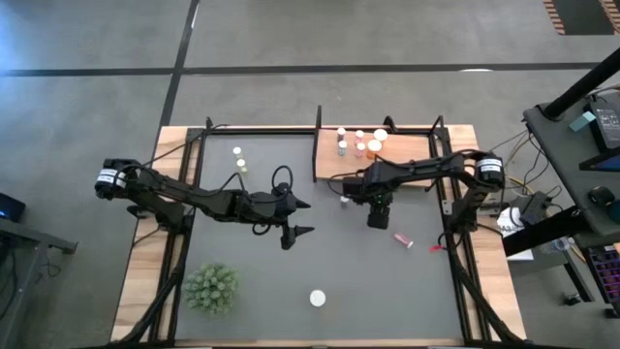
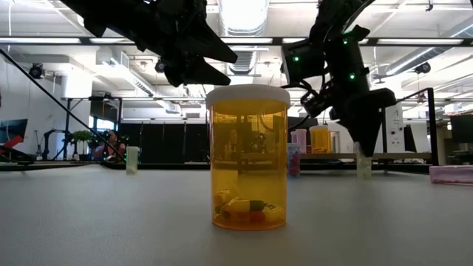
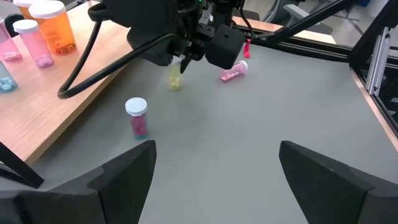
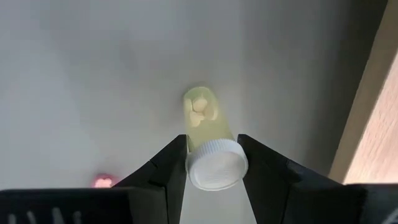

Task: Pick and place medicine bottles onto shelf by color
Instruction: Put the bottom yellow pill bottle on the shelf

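Yellow-green bottle [image 4: 206, 134] is clamped at its white cap by my right claw [image 4: 212, 163]

High view: right claw [image 1: 377, 219] sits over the grey mat [image 1: 320, 262], just off the middle of the front edge of the shelf [image 1: 412, 147], which already carries a cluster of bottles. Left claw [image 1: 298, 218] hovers mid-mat, fingers spread, grasping nothing. A pink bottle [image 1: 403, 238] lies on its side near the right claw; a white-capped bottle [image 1: 318, 299] stands near the front edge; plant [image 1: 211, 288] at front left

Low view: a large orange bottle [image 2: 247, 159] fills the foreground on the tabletop; both arms hang above

Left wrist view: left claw fingers [image 3: 121, 177] wide apart and empty; right claw holds the yellow-green bottle hanging cap-up above the mat, a small pink bottle [image 3: 137, 116] upright beside the shelf edge

Right wrist view: held bottle's long axis runs straight out from the claw, body pointing at the mat, shelf edge close alongside

Judgement: right arm is nearer the shelf; the placement turns on carrying the bottle sideways onto it
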Controlling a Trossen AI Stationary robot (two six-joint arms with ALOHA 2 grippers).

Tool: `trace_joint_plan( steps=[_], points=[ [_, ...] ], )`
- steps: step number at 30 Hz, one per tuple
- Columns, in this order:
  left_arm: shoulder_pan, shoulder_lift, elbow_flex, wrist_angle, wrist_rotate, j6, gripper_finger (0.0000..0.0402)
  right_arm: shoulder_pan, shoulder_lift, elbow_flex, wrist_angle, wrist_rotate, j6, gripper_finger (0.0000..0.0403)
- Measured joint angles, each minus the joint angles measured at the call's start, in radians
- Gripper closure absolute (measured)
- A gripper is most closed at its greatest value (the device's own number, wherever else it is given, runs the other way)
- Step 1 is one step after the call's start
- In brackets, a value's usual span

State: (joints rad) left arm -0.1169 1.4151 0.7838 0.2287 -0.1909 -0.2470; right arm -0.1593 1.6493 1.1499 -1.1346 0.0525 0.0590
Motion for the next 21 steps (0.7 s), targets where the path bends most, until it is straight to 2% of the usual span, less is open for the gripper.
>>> trace_joint_plan(
  steps=[13,21],
  points=[
    [0.0,0.0,0.0,0.003,0.0,0.0,0.0077,0.0,-0.142,-0.129,0.105,-0.001,-0.007,0.0292],
    [0.0,0.0,0.002,0.005,0.0,0.0,0.0077,0.0,-0.208,-0.156,0.119,0.0,0.007,0.0288]
  ],
)
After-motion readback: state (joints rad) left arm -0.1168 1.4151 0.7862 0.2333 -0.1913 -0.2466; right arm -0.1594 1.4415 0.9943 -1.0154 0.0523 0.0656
